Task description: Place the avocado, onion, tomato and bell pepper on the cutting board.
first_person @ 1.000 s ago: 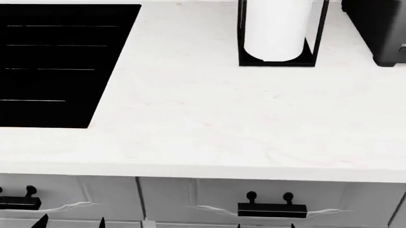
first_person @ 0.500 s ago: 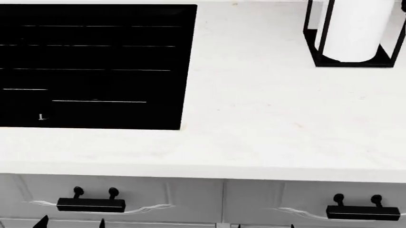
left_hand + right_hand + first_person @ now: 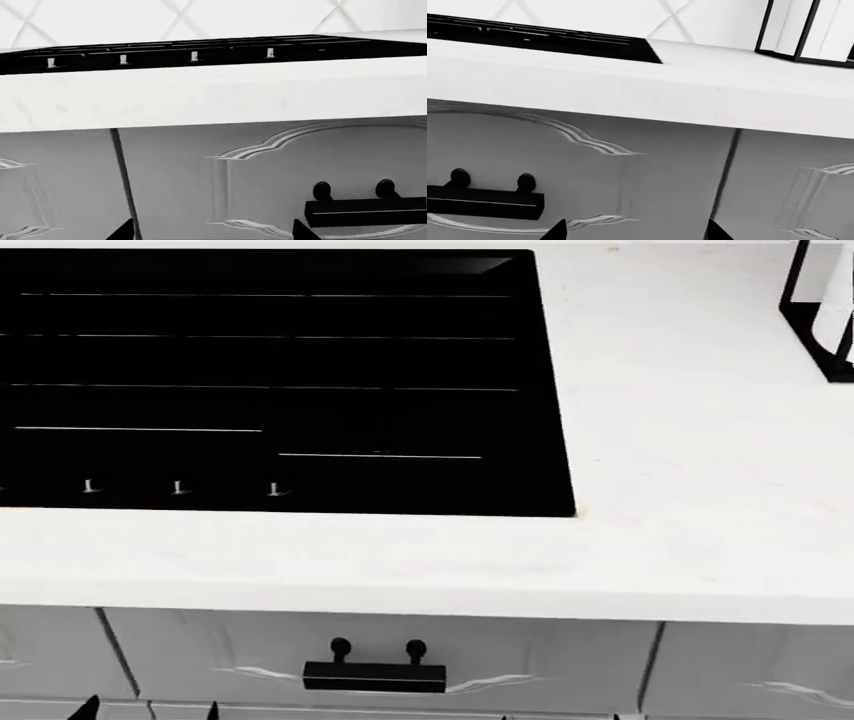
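Currently, none of your five task items, the four vegetables or the cutting board, shows in any of the three views, so I cannot tell you where they lie.

Starting at the left, your left tool (image 3: 212, 232) shows in its wrist view only as two black fingertips (image 3: 124, 231). They stand well apart, so the tool is spread wide with nothing between the tips. It sits low and faces the grey cabinet front below the counter (image 3: 200, 95). That view holds one black drawer handle (image 3: 365, 211) on two round posts, and one dark seam between two door panels.

In the head view, one black cooktop (image 3: 267, 370) fills the left and middle of the counter (image 3: 694, 470). You can count three small white marks along its near edge there, and four in the left wrist view. Below the counter edge sits one drawer handle (image 3: 374, 677), again on two posts, with two seams dividing the front into three panels.

At the far right edge, one black-framed holder with a white paper roll (image 3: 830, 310) stands on the counter, cut off by the frame. The right wrist view shows it too.

Your right tool (image 3: 637, 231) also shows two black tips well apart, so it is likewise spread and holds nothing. It faces one handle and one seam.
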Robot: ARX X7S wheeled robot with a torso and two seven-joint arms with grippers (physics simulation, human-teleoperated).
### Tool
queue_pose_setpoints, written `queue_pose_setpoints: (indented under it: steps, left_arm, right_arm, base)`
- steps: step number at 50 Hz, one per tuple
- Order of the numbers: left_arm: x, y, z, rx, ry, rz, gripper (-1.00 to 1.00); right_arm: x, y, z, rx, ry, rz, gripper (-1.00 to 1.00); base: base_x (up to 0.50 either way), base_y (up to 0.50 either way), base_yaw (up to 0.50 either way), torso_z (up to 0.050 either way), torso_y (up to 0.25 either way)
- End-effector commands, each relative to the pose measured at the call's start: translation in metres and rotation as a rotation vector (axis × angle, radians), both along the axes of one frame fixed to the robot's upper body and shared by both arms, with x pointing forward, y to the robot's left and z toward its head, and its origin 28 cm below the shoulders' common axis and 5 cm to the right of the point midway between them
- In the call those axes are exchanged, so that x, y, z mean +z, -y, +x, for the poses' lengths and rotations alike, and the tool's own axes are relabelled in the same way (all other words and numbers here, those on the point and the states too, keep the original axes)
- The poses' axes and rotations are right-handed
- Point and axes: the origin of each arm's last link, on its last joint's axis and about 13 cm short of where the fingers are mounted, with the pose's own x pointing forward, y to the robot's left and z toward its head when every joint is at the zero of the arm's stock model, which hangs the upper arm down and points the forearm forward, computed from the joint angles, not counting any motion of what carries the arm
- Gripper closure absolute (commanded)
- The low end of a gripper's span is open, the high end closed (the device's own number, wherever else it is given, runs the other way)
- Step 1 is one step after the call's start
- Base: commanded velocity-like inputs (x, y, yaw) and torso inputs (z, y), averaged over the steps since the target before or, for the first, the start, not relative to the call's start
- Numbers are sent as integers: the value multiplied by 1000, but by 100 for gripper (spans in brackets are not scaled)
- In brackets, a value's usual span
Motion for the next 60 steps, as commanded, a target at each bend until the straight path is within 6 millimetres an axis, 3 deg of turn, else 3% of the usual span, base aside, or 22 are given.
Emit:
queue_pose_setpoints:
  steps: [1,60]
  left_arm:
    - [2,2,0,1,10,0,-100]
    - [2,1,0,7,17,-16,-100]
  right_arm:
    - [2,-1,0,15,22,1,-100]
    - [3,-3,1,4,29,-3,-100]
  base:
    - [0,500,0,0,0]
    - [0,500,0,0,0]
